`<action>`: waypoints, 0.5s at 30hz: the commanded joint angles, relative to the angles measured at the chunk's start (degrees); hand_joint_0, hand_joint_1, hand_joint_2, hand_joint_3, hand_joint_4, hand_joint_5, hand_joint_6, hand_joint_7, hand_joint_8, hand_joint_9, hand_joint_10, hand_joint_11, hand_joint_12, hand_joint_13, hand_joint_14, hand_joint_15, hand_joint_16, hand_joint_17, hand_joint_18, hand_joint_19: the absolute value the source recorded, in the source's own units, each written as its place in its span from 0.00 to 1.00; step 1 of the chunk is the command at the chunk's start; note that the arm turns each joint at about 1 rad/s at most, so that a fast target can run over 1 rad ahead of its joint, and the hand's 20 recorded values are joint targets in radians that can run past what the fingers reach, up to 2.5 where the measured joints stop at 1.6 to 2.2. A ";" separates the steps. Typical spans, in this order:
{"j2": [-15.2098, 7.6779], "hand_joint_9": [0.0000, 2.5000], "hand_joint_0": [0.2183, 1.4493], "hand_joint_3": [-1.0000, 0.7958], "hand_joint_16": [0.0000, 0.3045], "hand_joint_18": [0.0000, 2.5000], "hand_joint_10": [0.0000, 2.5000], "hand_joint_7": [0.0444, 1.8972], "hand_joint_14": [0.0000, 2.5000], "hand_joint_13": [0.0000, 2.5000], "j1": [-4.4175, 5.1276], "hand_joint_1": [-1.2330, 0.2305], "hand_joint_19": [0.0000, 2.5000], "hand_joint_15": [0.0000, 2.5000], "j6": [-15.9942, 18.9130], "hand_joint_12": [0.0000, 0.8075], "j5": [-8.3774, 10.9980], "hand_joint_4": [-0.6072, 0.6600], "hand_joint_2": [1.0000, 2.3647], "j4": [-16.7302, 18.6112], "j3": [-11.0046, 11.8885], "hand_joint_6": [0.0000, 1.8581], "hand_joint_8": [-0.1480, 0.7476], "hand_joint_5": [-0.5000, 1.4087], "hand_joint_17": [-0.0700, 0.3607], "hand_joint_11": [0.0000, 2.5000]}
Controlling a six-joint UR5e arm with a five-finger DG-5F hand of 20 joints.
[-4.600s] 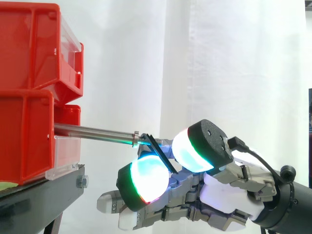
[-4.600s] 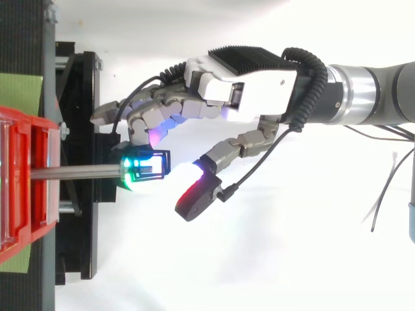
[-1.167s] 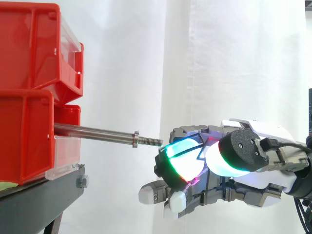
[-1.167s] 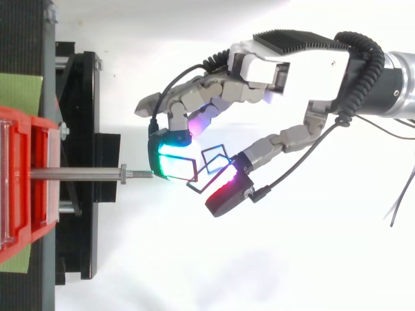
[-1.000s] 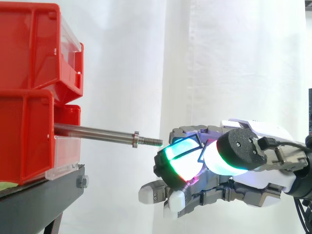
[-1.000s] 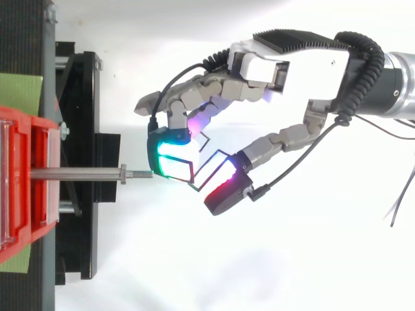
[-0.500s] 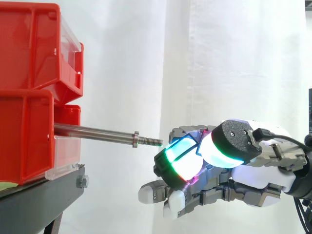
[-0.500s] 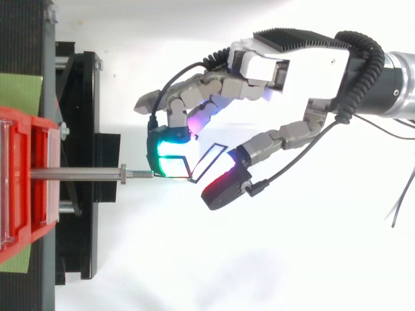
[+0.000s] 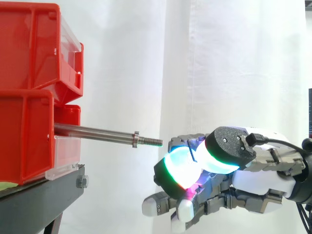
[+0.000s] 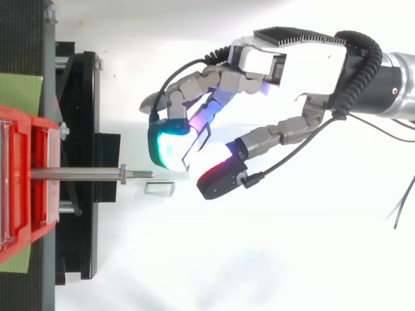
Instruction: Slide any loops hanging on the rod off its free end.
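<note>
ok so compared to ~4.6 s ago, when the black loop point(image 10: 195, 142) was still sitting on the threaded tip of the rod point(image 9: 97, 132) with the fingers around it, the rod's bare now. The hand point(image 9: 253, 175) has backed off to the right and sits a bit lower than the tip. It has also dropped slightly since half a second ago.

I'm reading the hand as closed on the loop. The fingers are curled, and the thin frame sits between the green-glowing pad point(image 10: 167, 146) and the thumb pad point(image 10: 217, 173).

The rod's long axis runs left-right. Its fixed end is at the red bins point(image 9: 29, 97) and its free threaded end points right, toward the hand. From the side it sags slightly down toward that end. It's close to the hand but not touching it.

Top view gives me stuff the side cam doesn't. The loop's rectangular outline is tilted on a diagonal there, while from the side it's just a dark sliver between the two pads. There's also a second loop point(image 10: 160, 188), a faint grey blurry rectangle just past the rod tip. It wasn't there half a second ago. I can't tell if it's in the air or lying on the white surface.

The black stand point(image 10: 78, 129) under the bins hasn't moved.
</note>
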 commanded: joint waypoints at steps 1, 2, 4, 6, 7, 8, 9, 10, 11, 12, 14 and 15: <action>0.00 0.42 0.28 0.46 0.20 0.27 0.00 0.62 0.00 0.22 0.16 0.38 0.10 0.01 1.57 0.48 1.67 0.48 0.06 -2.04 0.00 0.36 0.49 0.25 0.47 0.05; 0.00 0.42 0.28 0.46 0.20 0.27 0.00 0.63 0.00 0.22 0.25 0.38 0.10 0.01 2.10 0.48 2.55 0.47 0.07 -2.74 0.00 0.36 0.49 0.25 0.47 0.06; 0.00 0.42 0.29 0.47 0.20 0.28 0.00 0.63 0.00 0.22 0.43 0.38 0.10 0.00 2.63 0.48 3.25 0.46 0.05 -3.71 0.00 0.37 0.50 0.24 0.47 0.06; 0.00 0.42 0.31 0.48 0.19 0.28 0.00 0.61 0.00 0.22 0.43 0.37 0.10 0.01 2.89 0.48 3.34 0.45 0.00 -4.06 0.00 0.39 0.50 0.24 0.47 0.07; 0.00 0.42 0.31 0.48 0.19 0.28 0.00 0.61 0.00 0.22 0.52 0.37 0.10 0.01 3.07 0.48 3.25 0.44 0.00 -4.24 0.00 0.39 0.49 0.24 0.47 0.08; 0.00 0.42 0.31 0.49 0.19 0.28 0.00 0.60 0.00 0.22 0.52 0.37 0.11 0.01 3.24 0.47 3.25 0.44 0.00 -4.32 0.00 0.40 0.49 0.23 0.46 0.09; 0.26 0.42 0.30 0.49 0.19 0.28 0.00 0.58 0.00 0.22 0.52 0.36 0.11 0.02 3.33 0.47 3.34 0.43 0.00 -4.41 0.00 0.41 0.49 0.23 0.46 0.09; 0.44 0.42 0.30 0.50 0.19 0.28 0.00 0.58 0.00 0.23 0.52 0.36 0.11 0.02 3.42 0.47 3.51 0.43 0.00 -4.50 0.00 0.41 0.49 0.23 0.46 0.09; 0.53 0.42 0.30 0.50 0.19 0.28 0.00 0.58 0.00 0.23 0.60 0.36 0.10 0.02 3.42 0.47 3.43 0.43 0.00 -4.59 0.00 0.41 0.49 0.23 0.46 0.09; 0.88 0.43 0.30 0.50 0.19 0.28 0.00 0.57 0.00 0.23 0.60 0.36 0.10 0.02 3.42 0.47 3.43 0.43 0.00 -4.85 0.00 0.42 0.49 0.23 0.46 0.09; 1.85 0.43 0.30 0.50 0.19 0.29 0.00 0.56 0.00 0.23 0.69 0.35 0.10 0.02 3.33 0.47 3.51 0.44 0.00 -7.22 0.00 0.42 0.49 0.23 0.46 0.08; 2.11 0.43 0.30 0.51 0.19 0.29 0.00 0.56 0.00 0.23 0.69 0.35 0.10 0.02 3.24 0.48 3.51 0.44 0.00 -7.75 0.00 0.41 0.49 0.23 0.47 0.08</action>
